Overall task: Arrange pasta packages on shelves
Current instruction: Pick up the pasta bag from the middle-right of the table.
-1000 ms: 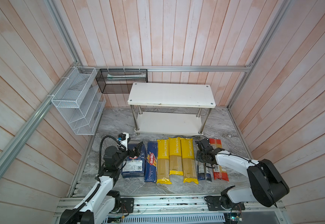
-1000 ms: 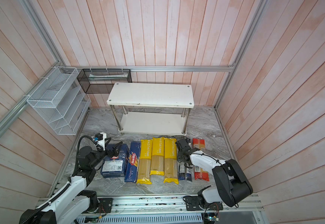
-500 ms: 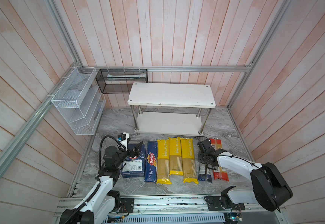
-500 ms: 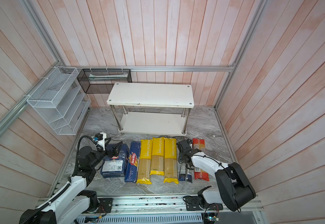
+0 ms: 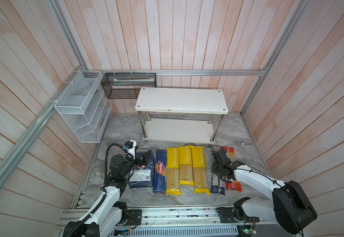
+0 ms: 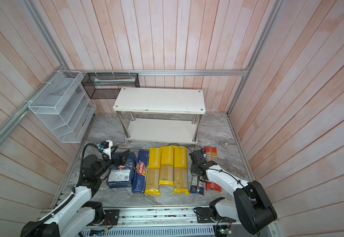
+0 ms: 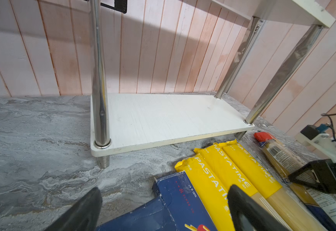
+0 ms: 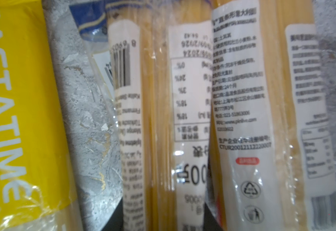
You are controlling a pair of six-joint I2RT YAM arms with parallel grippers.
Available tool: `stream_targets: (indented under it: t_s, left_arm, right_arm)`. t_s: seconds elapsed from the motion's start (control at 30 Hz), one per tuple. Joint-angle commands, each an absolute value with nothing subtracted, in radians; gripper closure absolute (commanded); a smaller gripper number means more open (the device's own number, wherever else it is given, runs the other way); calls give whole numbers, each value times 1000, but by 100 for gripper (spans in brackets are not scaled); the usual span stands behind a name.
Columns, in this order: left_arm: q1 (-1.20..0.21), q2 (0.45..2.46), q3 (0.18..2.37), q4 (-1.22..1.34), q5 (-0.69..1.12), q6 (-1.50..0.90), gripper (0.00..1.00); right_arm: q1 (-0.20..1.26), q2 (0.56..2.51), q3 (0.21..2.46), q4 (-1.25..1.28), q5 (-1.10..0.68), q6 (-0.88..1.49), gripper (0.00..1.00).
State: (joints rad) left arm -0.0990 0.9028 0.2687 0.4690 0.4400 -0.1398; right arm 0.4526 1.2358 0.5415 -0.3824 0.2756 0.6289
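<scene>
Seven pasta packages lie in a row on the grey floor in front of the shelves: a wide blue box (image 5: 141, 174), a Barilla box (image 5: 160, 172), three yellow PASTATIME bags (image 5: 185, 164), a dark-blue-ended bag (image 5: 217, 184) and a red-ended bag (image 5: 229, 151). My right gripper (image 5: 218, 175) is down on the dark-blue-ended bag (image 8: 163, 100), one black finger against each of its sides. My left gripper (image 5: 144, 158) hovers open over the two boxes, nothing between its fingers (image 7: 249, 210). The top shelf (image 5: 181, 100) and lower shelf (image 5: 179, 130) are bare.
A white wire basket (image 5: 80, 106) hangs on the left wall and a black mesh basket (image 5: 129, 85) on the back wall beside the rack. Chrome legs (image 7: 100, 80) stand at the rack's corners. Wooden walls close in three sides.
My right gripper has shifted a little to the right with the dark-blue-ended bag, and its jaws have closed in on it. The left arm has stayed still.
</scene>
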Motion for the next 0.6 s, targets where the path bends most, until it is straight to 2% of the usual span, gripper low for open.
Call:
stream_targets:
  t_s: [0.0,0.57]
  left_arm:
    - [-96,889,250,492,438,-144,0]
    - [-96,899,256,489,441,-144,0]
  right_arm:
    - [438,1197,547,-355,284,637,83]
    - [365,1113,593,-301,161,577,96]
